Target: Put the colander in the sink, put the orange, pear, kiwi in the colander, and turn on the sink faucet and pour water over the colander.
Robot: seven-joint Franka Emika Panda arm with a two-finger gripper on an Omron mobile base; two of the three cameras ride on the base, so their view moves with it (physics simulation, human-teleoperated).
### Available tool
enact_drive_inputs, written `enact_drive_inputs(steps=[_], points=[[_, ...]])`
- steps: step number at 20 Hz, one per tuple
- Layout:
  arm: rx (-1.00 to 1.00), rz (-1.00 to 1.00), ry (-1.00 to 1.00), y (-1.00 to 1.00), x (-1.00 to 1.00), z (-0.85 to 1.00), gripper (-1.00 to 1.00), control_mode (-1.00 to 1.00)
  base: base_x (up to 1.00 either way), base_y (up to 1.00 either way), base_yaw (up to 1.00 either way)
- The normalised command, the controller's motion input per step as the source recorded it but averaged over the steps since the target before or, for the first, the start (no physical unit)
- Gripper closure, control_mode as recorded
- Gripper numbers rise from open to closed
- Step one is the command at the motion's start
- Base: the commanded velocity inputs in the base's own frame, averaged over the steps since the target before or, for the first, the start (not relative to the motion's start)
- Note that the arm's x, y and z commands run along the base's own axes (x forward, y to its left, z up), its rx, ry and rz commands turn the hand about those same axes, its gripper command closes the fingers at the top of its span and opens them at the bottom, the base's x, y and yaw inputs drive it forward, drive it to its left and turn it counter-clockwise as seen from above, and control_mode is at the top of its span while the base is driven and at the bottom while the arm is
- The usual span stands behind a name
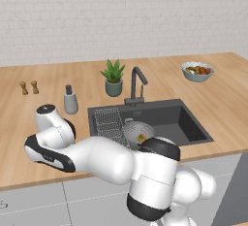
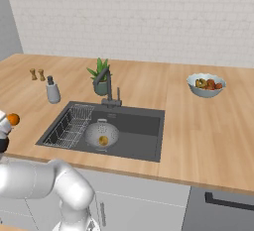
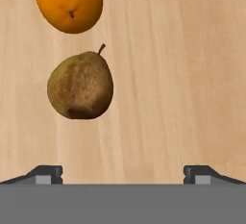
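Colours across the kitchen

The orange (image 3: pixel 68 3) is bright orange with a dark stem dot; the pear (image 3: pixel 80 85) is mottled olive-brown and green. The worktop (image 1: pixel 213 99) is pale wood with fine grain. The sink (image 2: pixel 144 126) and sink faucet (image 1: pixel 137 82) are dark grey, the colander (image 2: pixel 101 134) speckled silver-grey. A pale blue bowl (image 2: pixel 206 86) holds red and yellow fruit. The wall (image 1: pixel 121 16) is white brick
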Motion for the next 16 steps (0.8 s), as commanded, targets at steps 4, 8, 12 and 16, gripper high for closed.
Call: enact_drive_inputs(steps=[4,8,12,16], points=[[-0.04,-0.02,0.00,0.01,0.18,-0.16,-1.00,-1.00,0.00,0.00,0.00],[-0.03,-0.04,0.00,0.07,0.18,-0.09,-1.00,-1.00,0.00,0.00,0.00],[-0.02,-0.05,0.00,0.14,0.05,0.00,-1.00,-1.00,0.00,0.00,0.00],[-0.02,-0.03,0.00,0.13,0.02,0.00,-1.00,-1.00,0.00,0.00,0.00]])
